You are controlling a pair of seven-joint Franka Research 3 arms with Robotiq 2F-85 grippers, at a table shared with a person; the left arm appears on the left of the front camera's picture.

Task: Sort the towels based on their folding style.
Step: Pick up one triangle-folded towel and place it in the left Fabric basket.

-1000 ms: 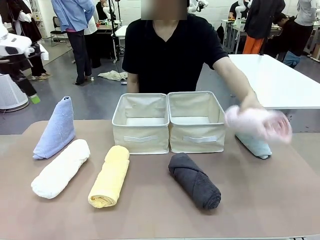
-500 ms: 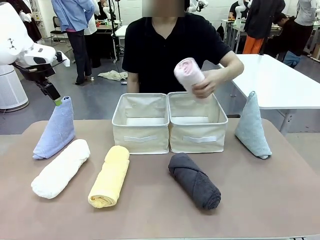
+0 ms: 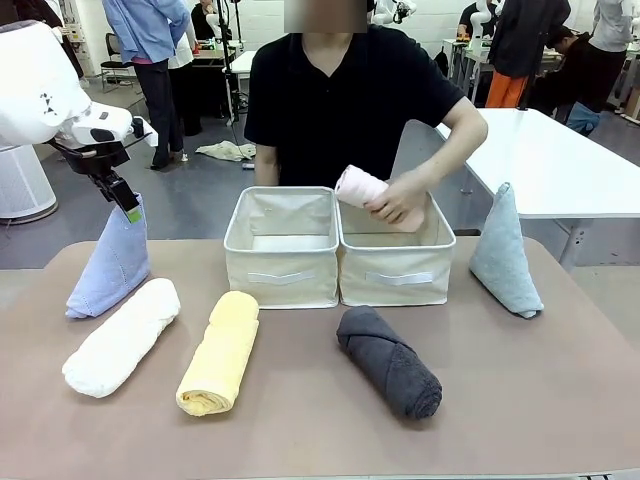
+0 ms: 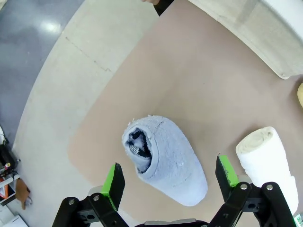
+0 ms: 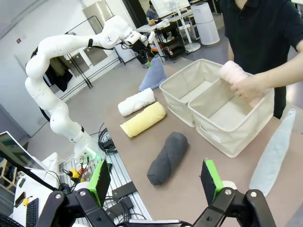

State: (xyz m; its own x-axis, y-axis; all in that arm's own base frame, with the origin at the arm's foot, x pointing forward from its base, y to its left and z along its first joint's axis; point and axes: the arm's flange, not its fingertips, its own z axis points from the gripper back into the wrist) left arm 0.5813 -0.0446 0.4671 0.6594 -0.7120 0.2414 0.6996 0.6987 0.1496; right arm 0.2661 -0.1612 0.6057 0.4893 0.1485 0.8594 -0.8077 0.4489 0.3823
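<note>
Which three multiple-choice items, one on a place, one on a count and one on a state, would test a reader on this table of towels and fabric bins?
1. Where is the pink rolled terry towel?
A. In the person's hand, over the right cream fabric bin
B. On the floor
C. Between the right gripper's fingers

2. How many rolled towels lie on the brown table?
A. One
B. Three
C. Five

3. How is the left gripper?
A. Shut on a bin's wall
B. Open, astride the top of the lavender-blue triangle-folded towel
C. Shut on a rolled towel

Answers:
1 A: the hand holds the pink roll tilted above that bin's opening.
2 B: the white roll, the yellow roll and the dark grey roll lie there.
3 B: the left wrist view shows green pads wide apart on either side of the towel's tip.
</note>
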